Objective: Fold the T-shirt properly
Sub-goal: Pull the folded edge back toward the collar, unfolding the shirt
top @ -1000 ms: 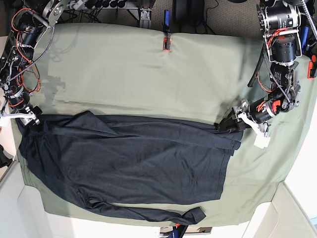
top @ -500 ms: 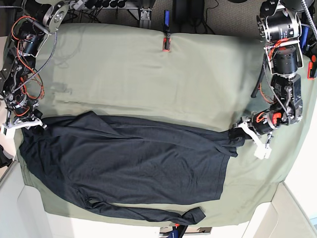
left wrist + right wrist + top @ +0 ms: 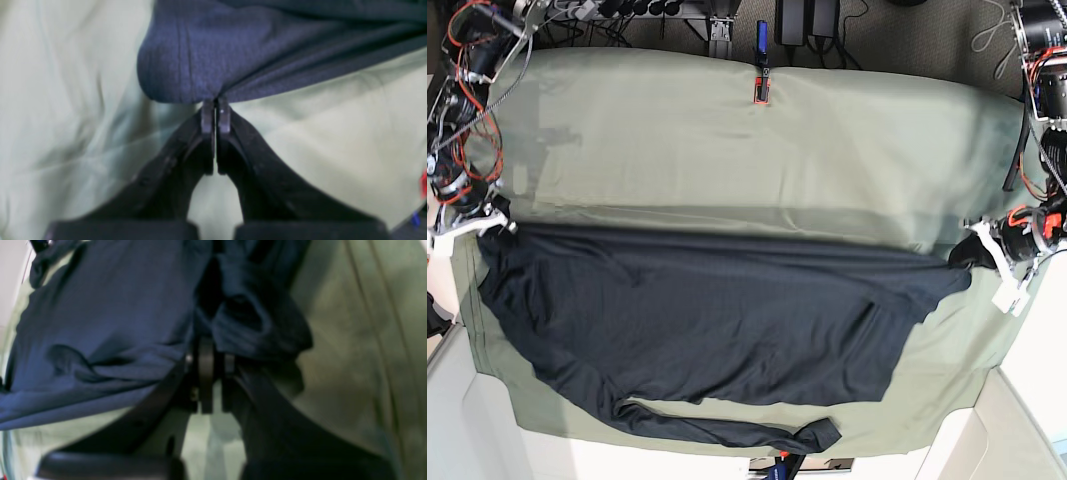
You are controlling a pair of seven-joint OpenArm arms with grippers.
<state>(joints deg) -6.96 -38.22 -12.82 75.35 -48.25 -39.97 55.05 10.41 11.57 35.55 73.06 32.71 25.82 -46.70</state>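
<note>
- Across the olive-green sheet [image 3: 727,140], I see the T-shirt [image 3: 697,315] spread wide.
- Left gripper [image 3: 215,106] pinches its edge.
- Right gripper [image 3: 213,350] pinches bunched fabric.

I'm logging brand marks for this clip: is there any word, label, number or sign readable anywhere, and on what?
None can be read.
T-shirt: plain dark fabric, no print or tag showing.
Olive-green cloth sheet: no markings.
Red and blue clamp at the far edge: too small to show any text.

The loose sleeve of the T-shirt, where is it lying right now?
In the base view, the loose sleeve trails along the near edge of the olive-green sheet, just below the T-shirt body, its cuff bunched near bottom centre.
</note>
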